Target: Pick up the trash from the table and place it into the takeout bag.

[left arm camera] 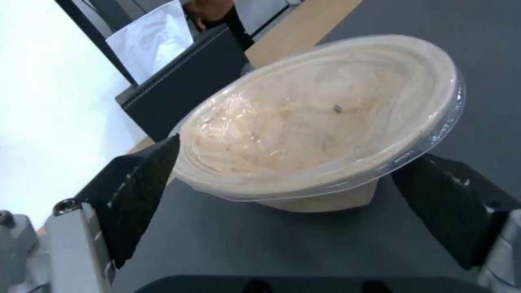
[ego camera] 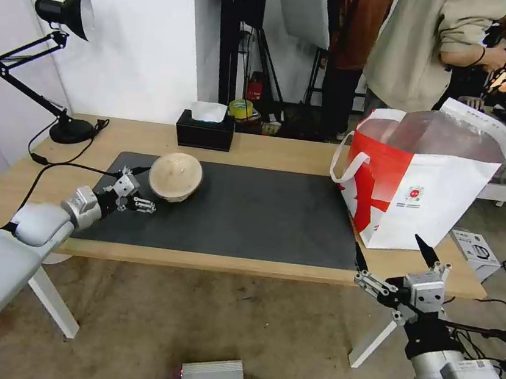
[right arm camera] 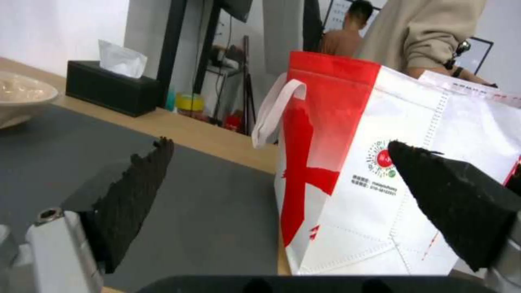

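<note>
With the beige bowl tilted on the counter's mat, the wide-open, empty left gripper should straddle its rim squarely before closing; the right gripper waits open.

Takeout bag print seems unreadable.

Left arm reaches forward from the lower left, wrist angled slightly down. Left gripper is low, its black fingers spread wide. Right arm comes up from the lower right corner, wrist tilted upward. Right gripper is held in the air, its two pointed black fingers wide apart with nothing between them.
</note>
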